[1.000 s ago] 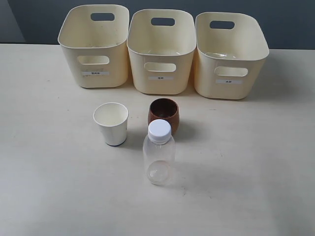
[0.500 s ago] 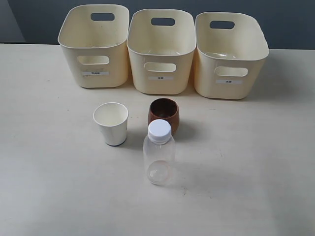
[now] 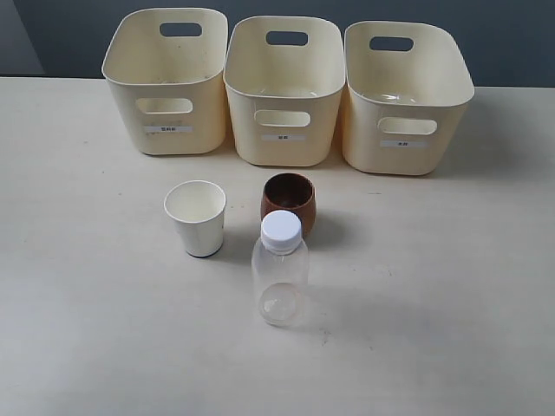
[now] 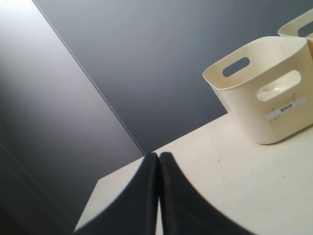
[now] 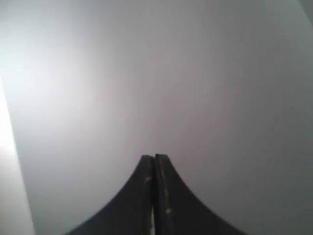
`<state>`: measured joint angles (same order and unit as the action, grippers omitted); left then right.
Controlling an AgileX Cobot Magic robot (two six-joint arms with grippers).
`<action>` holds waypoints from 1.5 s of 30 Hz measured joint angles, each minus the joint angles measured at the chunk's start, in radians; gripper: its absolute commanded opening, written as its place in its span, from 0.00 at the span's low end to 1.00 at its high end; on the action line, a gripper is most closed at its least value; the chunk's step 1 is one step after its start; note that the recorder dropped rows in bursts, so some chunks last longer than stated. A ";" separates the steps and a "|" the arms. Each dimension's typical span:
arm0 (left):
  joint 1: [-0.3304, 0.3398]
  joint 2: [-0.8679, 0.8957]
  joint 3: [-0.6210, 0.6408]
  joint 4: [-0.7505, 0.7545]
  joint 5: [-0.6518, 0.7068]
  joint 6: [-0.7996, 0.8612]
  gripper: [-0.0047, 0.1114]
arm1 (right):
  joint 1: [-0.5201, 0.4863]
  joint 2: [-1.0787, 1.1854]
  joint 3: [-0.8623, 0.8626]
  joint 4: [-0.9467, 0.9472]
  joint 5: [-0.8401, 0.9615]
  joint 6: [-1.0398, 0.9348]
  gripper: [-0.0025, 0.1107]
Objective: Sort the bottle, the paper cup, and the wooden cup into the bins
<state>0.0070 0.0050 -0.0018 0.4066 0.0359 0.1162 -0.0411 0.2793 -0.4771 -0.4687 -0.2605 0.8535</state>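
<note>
Bottle: the small clear plastic bottle with a white screw cap [image 3: 279,274] stood upright on the pale bench [image 3: 451,286].
Wooden cup: the rounded reddish-brown wooden cup [image 3: 289,202] stood just behind the bottle.
Paper cup: the white tapered paper cup [image 3: 196,217] stood left of the bottle, apart from it.
Bins: three cream plastic tubs [image 3: 284,89] stood in a row well behind the bottle.
Left pincer [image 4: 158,161]: clenched, holding nothing, near one tub [image 4: 266,90].
Right pincer [image 5: 154,161]: clenched, empty, before a blank grey surface.

Exterior looks down frontally — left wrist shares two bins [image 4: 264,93].
</note>
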 measured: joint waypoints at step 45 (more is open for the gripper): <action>0.000 0.000 0.000 0.000 0.000 0.000 0.04 | 0.505 0.979 -0.473 -1.278 -0.306 0.672 0.02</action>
<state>0.0070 0.0050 -0.0018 0.4066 0.0359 0.1162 0.4640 1.2587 -0.9498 -1.7466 -0.5662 1.5256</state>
